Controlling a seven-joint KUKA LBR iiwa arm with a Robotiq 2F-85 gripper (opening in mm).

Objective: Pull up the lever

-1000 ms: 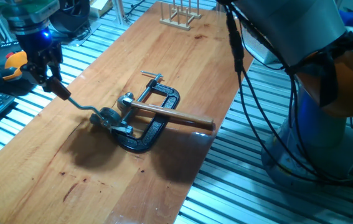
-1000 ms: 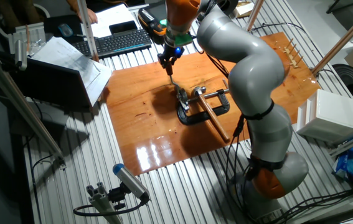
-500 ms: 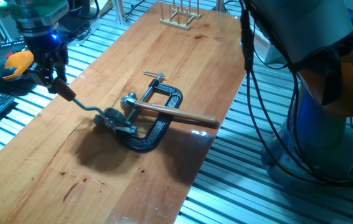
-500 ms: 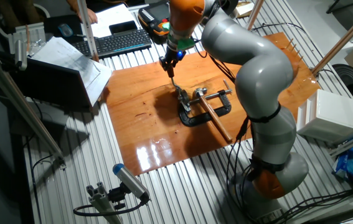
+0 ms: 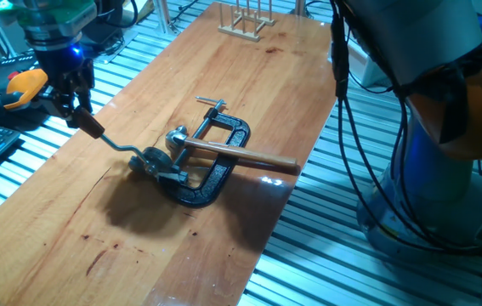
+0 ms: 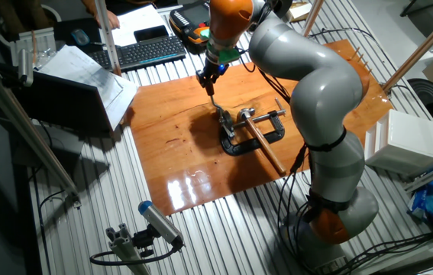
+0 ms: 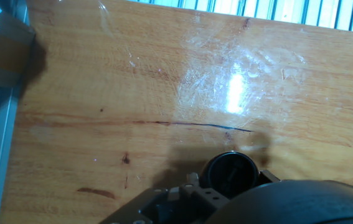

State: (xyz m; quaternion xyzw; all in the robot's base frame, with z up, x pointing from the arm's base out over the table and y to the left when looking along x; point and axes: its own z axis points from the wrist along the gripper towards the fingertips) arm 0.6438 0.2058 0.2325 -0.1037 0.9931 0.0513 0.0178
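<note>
The lever (image 5: 113,144) is a thin bent silver arm with a dark reddish knob (image 5: 93,128), pivoting on a silver mechanism (image 5: 157,161) at the left of the wooden board (image 5: 223,68). My gripper (image 5: 77,115) is shut on the knob and holds it well above the board. In the other fixed view the gripper (image 6: 209,79) stands over the lever (image 6: 214,100) and the mechanism (image 6: 225,122). The hand view shows bare board (image 7: 132,74) and a dark round part (image 7: 229,174) at the bottom that I cannot identify.
A black C-clamp (image 5: 217,174) with a thin T-bar screw (image 5: 209,103) holds the mechanism, and a long brown rod (image 5: 241,155) lies across it. A wooden rack (image 5: 245,21) stands at the far end. A keyboard (image 6: 147,50) and an orange device (image 5: 21,85) lie off the board's left side.
The gripper has moved slightly sideways with the knob since one second ago, and the clamp assembly has shifted a little. Nothing visible has changed in the last half second.
</note>
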